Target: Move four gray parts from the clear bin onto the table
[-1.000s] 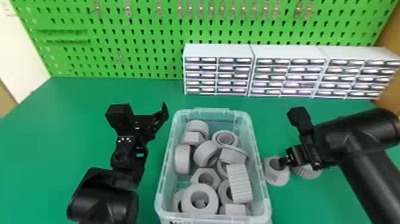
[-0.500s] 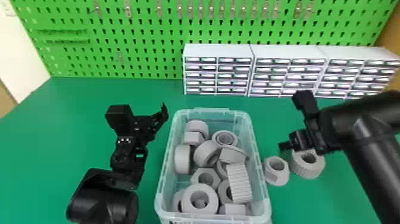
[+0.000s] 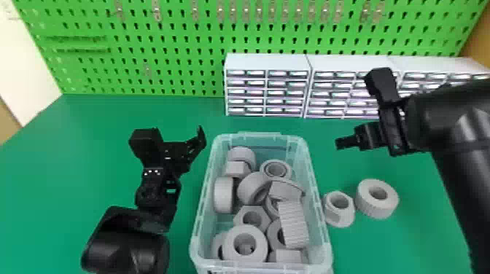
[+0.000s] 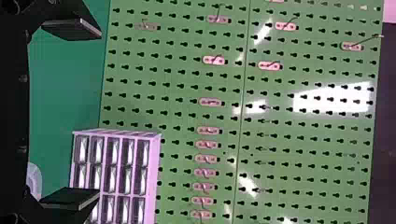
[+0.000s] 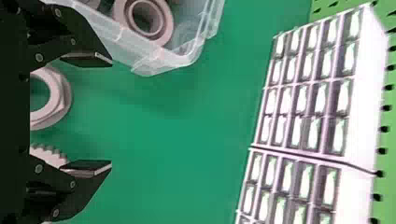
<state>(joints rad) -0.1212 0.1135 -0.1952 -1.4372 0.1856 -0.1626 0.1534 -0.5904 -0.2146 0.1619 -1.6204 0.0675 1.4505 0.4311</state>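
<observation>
Gray parts (image 3: pixel 251 187) are heaped at mixed angles in the clear bin (image 3: pixel 258 137), and a ribbed part (image 3: pixel 294 225) is propped over others near one side wall. If that one is gripped, its neighbors could be dislodged, since it is supported by them. The bin itself could be dragged or tipped if its rim is caught by a finger on the way in or out. A flanged nut (image 3: pixel 338 215) and a round gear-like part (image 3: pixel 377 209) are set just beside the bin, close together; either could be knocked if the next part is lowered there, so a spot farther off is better chosen. By this count, two more are judged to be needed.

The right end effector (image 5: pixel 111 113) is held over the counter beyond those two, its fingers spread wide with nothing between them. The left end effector (image 4: pixel 99 113) is parked on the bin's other side, also wide and empty.

The green counter (image 3: pixel 73 164) is backed by a green pegboard (image 3: pixel 175 69) hung with small metal hooks, and white drawer units (image 3: pixel 268 62) are lined up at its foot.
</observation>
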